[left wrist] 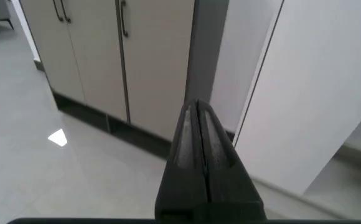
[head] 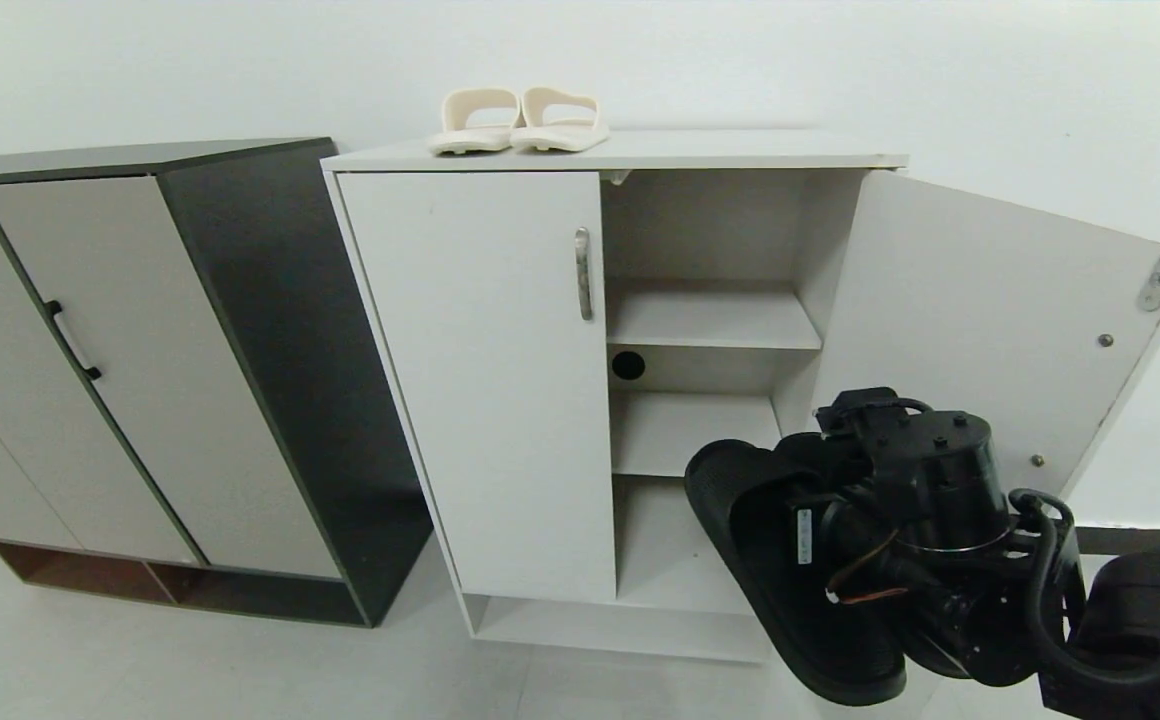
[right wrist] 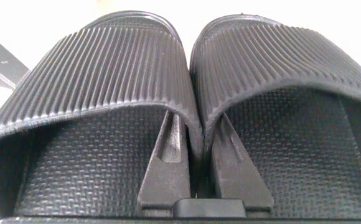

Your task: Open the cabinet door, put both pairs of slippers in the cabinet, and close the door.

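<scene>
Head view, right end effector [right wrist: 196,121] clamping black slippers [head: 790,600], label [head: 805,536] illegible

No legible text, nos., brands or signs are showing in any view. Only candidate: a small white sticker [head: 805,535] is sitting on the right arm [head: 930,480], just beside the black slippers [head: 790,590], w/ print too small to read.
</scene>
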Tool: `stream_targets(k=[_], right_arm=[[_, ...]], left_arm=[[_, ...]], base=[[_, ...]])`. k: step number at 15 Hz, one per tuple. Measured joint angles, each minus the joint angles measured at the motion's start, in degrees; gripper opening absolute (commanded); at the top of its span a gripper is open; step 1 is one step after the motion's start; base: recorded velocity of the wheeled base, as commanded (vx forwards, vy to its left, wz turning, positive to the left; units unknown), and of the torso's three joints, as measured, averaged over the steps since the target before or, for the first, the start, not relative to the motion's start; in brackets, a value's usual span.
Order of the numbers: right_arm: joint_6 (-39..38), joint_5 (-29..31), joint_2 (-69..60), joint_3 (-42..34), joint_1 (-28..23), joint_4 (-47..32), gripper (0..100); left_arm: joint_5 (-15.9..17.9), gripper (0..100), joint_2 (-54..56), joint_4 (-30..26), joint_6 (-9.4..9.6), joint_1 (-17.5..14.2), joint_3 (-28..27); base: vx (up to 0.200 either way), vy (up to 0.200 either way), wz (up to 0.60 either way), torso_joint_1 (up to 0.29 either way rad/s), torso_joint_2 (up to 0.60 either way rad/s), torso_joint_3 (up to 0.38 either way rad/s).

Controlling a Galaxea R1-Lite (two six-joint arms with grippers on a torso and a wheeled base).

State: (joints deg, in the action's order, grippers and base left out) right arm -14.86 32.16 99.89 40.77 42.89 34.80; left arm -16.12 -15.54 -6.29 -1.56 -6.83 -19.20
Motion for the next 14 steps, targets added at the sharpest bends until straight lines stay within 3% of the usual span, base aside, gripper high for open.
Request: stream_targets(k=[2, 3, 4, 5, 7, 9, 10, 12, 13, 14], right_arm=[[0.0, 0.0, 0.0, -0.2, -0.1, 0.0, 0], [0.0, 0.0, 0.0, -0.2, -0.1, 0.0, 0], [0.0, 0.0, 0.0, -0.2, 0.0, 0.0, 0], [0.0, 0.0, 0.0, -0.3, 0.0, 0.0, 0], [0.2, 0.1, 0.0, -0.3, 0.1, 0.0, 0], [0.4, 0.1, 0.0, -0.4, 0.3, 0.1, 0], [0.4, 0.1, 0.0, -0.5, 0.3, 0.1, 0], [0.4, 0.1, -0.1, -0.6, 0.3, 0.4, 0], [0.4, 0.2, -0.1, -0.6, 0.3, 0.7, 0], [0.4, 0.6, -0.1, -0.4, 0.4, 1.3, 0]], left_arm=[[4.5, 0, 5.9, 2.0, 0.99, -2.2, 8.7], [8.2, 0, 7.3, 5.1, 1.46, -2.5, 12.5], [14.1, 0, 8.5, 7.5, 2.24, -2.8, 15.8], [18.4, 0, 9.3, 6.2, 3.22, -3.0, 17.6], [19.5, 0, 10.2, 6.1, 3.88, -0.9, 18.8], [19.6, 0, 11.1, 6.2, 3.79, 5.8, 19.1], [18.5, 0, 11.9, 6.3, 3.94, 7.7, 19.1], [12.0, 0, 13.8, 6.3, 4.29, 7.3, 19.2], [12.7, 0, 14.4, 6.3, 4.27, 7.1, 19.2], [13.1, 0, 14.8, 6.3, 2.97, 7.0, 19.2]], base=[[0.0, 0.0, 0.0, 0.0, 0.0, 0.0], [0.0, 0.0, 0.0, 0.0, 0.0, 0.0], [0.0, 0.0, 0.0, 0.0, 0.0, 0.0], [0.0, 0.0, 0.0, 0.0, 0.0, 0.0], [0.0, 0.0, 0.0, 0.0, 0.0, 0.0], [0.0, 0.0, 0.0, 0.0, 0.0, 0.0], [0.0, 0.0, 0.0, 0.0, 0.0, 0.0], [0.0, 0.0, 0.0, 0.0, 0.0, 0.0], [0.0, 0.0, 0.0, 0.0, 0.0, 0.0], [0.0, 0.0, 0.0, 0.0, 0.0, 0.0]])
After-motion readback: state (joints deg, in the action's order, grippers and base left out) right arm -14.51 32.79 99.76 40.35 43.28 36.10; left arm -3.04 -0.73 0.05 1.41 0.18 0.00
